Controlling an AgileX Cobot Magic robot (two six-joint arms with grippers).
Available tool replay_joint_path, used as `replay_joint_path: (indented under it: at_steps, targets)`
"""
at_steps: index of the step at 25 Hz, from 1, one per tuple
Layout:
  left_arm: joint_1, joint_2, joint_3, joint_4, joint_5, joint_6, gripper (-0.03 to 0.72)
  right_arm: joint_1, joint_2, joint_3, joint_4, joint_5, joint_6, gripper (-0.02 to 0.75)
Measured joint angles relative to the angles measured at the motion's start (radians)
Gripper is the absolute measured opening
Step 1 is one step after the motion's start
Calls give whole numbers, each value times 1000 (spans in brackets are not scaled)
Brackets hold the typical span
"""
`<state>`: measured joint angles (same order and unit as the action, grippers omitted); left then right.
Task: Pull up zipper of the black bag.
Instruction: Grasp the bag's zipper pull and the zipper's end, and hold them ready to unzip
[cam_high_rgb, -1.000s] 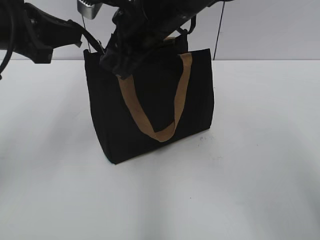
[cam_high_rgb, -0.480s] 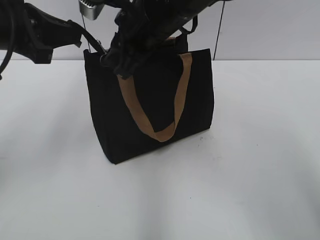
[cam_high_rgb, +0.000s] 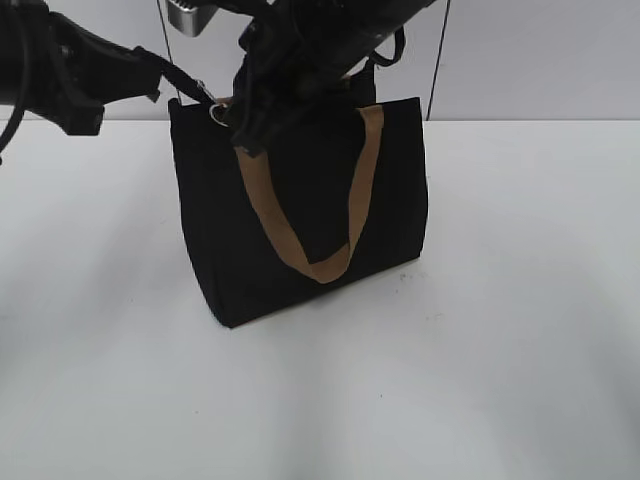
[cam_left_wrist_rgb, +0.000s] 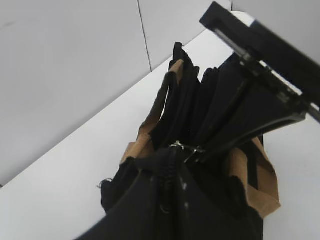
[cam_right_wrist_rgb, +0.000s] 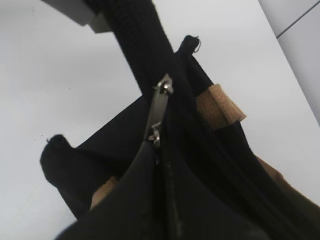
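Note:
The black bag (cam_high_rgb: 300, 220) stands upright on the white table, a tan strap (cam_high_rgb: 365, 180) hanging down its front. My left gripper (cam_high_rgb: 200, 97) is shut on the bag's fabric end at the top left corner; the left wrist view (cam_left_wrist_rgb: 167, 162) shows it pinching the black zipper line. The silver zipper (cam_high_rgb: 218, 112) sits just right of that corner. My right gripper (cam_high_rgb: 238, 122) reaches across from above and is shut on the zipper's pull. The right wrist view shows the slider (cam_right_wrist_rgb: 163, 86) and the jaws (cam_right_wrist_rgb: 159, 147) closed on the pull. The slider also shows in the left wrist view (cam_left_wrist_rgb: 178, 146).
The white table (cam_high_rgb: 500, 350) spreads out around the bag. A grey wall (cam_high_rgb: 540, 60) stands behind it. Both arms crowd the space above the bag's top left.
My right gripper has shifted a little to the right along the bag's top. The zipper's ring now shows beside it. The left arm and bag have stayed put.

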<state>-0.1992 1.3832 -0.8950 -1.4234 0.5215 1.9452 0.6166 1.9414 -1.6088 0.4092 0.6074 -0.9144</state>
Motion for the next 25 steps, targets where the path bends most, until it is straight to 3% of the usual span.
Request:
replay_joint_path:
  at_steps: [17, 25]
  targets:
    - [0, -2, 32, 492, 28, -432, 21, -2, -68, 0, 9, 101, 5, -1]
    - [-3, -2, 32, 681, 62, -609, 21, -83, -68, 1, 26, 121, 52, -1]
